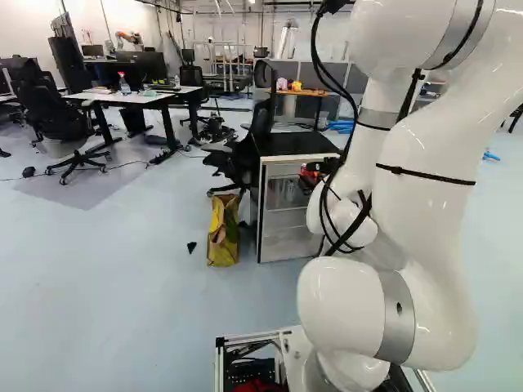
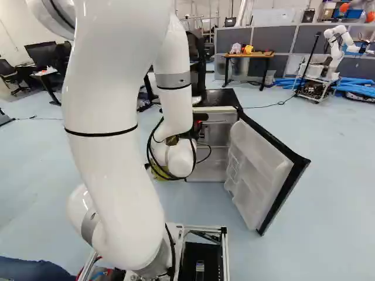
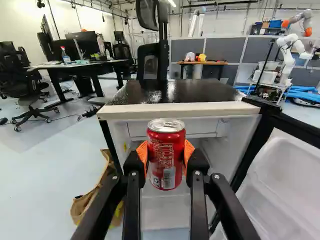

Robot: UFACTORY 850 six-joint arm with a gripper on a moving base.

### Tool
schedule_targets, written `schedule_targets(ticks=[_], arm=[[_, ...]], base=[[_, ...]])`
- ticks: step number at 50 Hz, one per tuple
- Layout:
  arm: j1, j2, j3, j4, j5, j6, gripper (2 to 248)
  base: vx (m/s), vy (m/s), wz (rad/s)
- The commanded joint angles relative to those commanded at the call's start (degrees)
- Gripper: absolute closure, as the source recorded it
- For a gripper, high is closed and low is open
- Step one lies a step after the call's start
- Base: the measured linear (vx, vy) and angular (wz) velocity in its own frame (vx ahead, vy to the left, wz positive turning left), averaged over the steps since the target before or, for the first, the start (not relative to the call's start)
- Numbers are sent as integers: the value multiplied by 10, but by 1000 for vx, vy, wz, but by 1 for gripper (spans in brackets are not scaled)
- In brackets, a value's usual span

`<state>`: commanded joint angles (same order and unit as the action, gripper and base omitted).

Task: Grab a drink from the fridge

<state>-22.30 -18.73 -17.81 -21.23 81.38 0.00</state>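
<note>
Red cylindrical metal can (image 3: 167, 155), clasped upright about its middle by the black two-fingered gripper (image 3: 165, 154), at the open, black-topped white fridge (image 3: 180, 109) (whether inside is unclear). Presumably full: fairly heavy, slippery, dentable; moderate mid-wall pressure suits.

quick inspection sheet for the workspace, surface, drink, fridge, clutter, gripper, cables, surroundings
surface: fridge top black and glossy
drink: red can, upright, in front of the fridge opening
fridge: door wide open
clutter: yellow-brown bag on the floor beside the fridge, small dark piece near it
gripper: shut on the can, an orange pad at each side
cables: black, looping loosely along the arm
surroundings: office chair behind the fridge, another robot beyond
</note>
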Motion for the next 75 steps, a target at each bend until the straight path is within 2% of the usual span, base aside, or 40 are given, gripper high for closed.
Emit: schedule_targets(ticks=[26, 75], arm=[[8, 22, -23, 0, -30, 0, 158], [28, 32, -99, 0, -87, 0, 158]], base=[[0, 0, 0], [0, 0, 0]])
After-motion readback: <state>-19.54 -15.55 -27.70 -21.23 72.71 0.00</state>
